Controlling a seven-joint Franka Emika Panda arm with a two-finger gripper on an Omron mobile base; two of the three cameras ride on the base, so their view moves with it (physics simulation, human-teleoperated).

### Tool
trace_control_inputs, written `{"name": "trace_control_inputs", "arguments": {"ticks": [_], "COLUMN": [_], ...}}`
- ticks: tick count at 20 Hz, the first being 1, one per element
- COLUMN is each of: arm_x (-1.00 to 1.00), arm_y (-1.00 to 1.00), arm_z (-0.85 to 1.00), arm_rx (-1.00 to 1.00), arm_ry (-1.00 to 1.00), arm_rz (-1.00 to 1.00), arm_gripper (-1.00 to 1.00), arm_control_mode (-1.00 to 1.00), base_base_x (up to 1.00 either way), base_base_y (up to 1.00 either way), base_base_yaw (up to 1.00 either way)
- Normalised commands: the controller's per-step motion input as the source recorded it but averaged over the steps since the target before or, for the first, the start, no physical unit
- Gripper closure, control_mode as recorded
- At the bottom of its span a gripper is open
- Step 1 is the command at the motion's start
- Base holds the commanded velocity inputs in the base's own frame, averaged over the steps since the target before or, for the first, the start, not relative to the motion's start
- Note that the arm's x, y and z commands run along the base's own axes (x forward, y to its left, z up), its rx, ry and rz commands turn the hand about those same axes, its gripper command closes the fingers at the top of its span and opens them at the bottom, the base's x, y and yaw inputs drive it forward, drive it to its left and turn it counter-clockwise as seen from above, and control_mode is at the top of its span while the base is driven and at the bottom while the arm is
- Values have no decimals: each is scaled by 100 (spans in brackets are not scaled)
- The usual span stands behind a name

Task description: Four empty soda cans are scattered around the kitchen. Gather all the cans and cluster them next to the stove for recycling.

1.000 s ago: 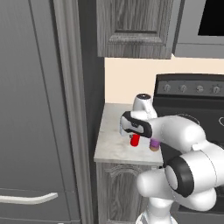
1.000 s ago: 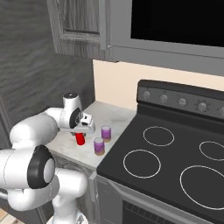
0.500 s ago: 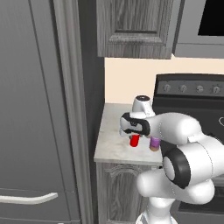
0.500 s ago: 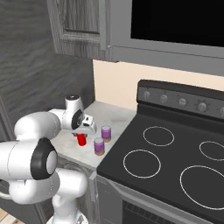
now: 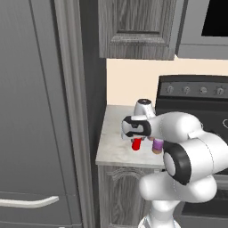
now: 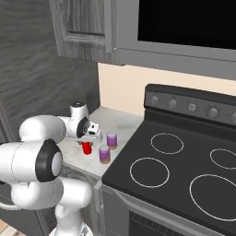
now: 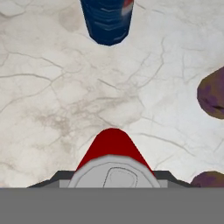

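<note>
Four cans crowd marble counter (image 6: 120, 120) left of stove (image 6: 184, 166). Gripper (image 5: 135, 139) clamped on red can (image 6: 86, 148), held upright low over counter, roughly mid-slab. Purple can (image 6: 104, 154) just beside red one at 3 o'clock in right base view, second purple can (image 6: 111, 139) behind it toward wall. Blue can (image 7: 108, 19) at 12 o'clock in hand view, apart from red can's silvery top. Both purple cans near stove edge.
</note>
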Motion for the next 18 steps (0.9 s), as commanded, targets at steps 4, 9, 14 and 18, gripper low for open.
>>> {"name": "trace_control_inputs", "arguments": {"ticks": [4,9,14,18], "arm_x": [1,0,0,0], "arm_y": [0,0,0,0], "arm_z": [-1,0,-5,-5], "arm_rx": [0,0,0,0], "arm_ry": [0,0,0,0], "arm_rz": [0,0,0,0], "arm_gripper": [100,100,-100,-100], "arm_control_mode": [-100,-100,-100,-100], "base_base_x": [0,0,0,0], "base_base_y": [0,0,0,0], "base_base_yaw": [0,0,0,0]}}
